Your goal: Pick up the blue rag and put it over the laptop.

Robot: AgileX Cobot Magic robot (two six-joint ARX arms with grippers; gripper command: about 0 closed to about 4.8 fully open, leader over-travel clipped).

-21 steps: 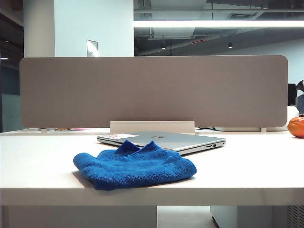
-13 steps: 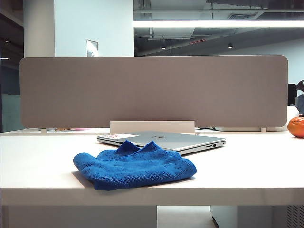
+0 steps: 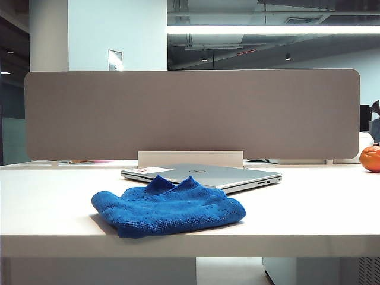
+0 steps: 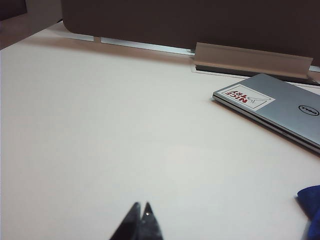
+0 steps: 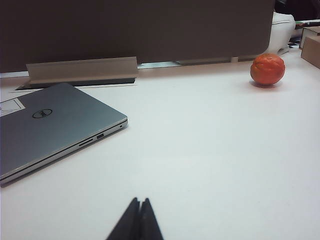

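Blue rag [image 3: 168,207] lies bunched on the white table [image 3: 309,214], near the front edge in the exterior view, with two peaks of cloth rising against the front edge of the laptop [image 3: 205,176]. Seen from the rag, the laptop sits at about twelve to one o'clock, closed and flat, just in front of a low white strip [image 3: 190,158] at the foot of the grey divider panel [image 3: 190,113].

On the lid a round logo [image 5: 42,114] reads as lettering inside a ring, too small to spell out with certainty. A white sticker [image 4: 248,96] near one lid corner carries red capitals, "NICE TRY", beside a small triangle mark. Ports and slots [image 5: 91,139] show along the laptop's side edge.

The left gripper [image 4: 140,216] shows only its dark fingertips, pressed together with no gap, holding nothing and poised low over bare table; a corner of the blue rag [image 4: 311,200] lies at about three o'clock from it in that view, well apart. The right gripper [image 5: 138,212] is likewise closed tip to tip, empty, above bare table, with the laptop at about ten o'clock and an orange round fruit [image 5: 267,69] at about one o'clock, far off near the divider. Neither arm appears in the exterior view.
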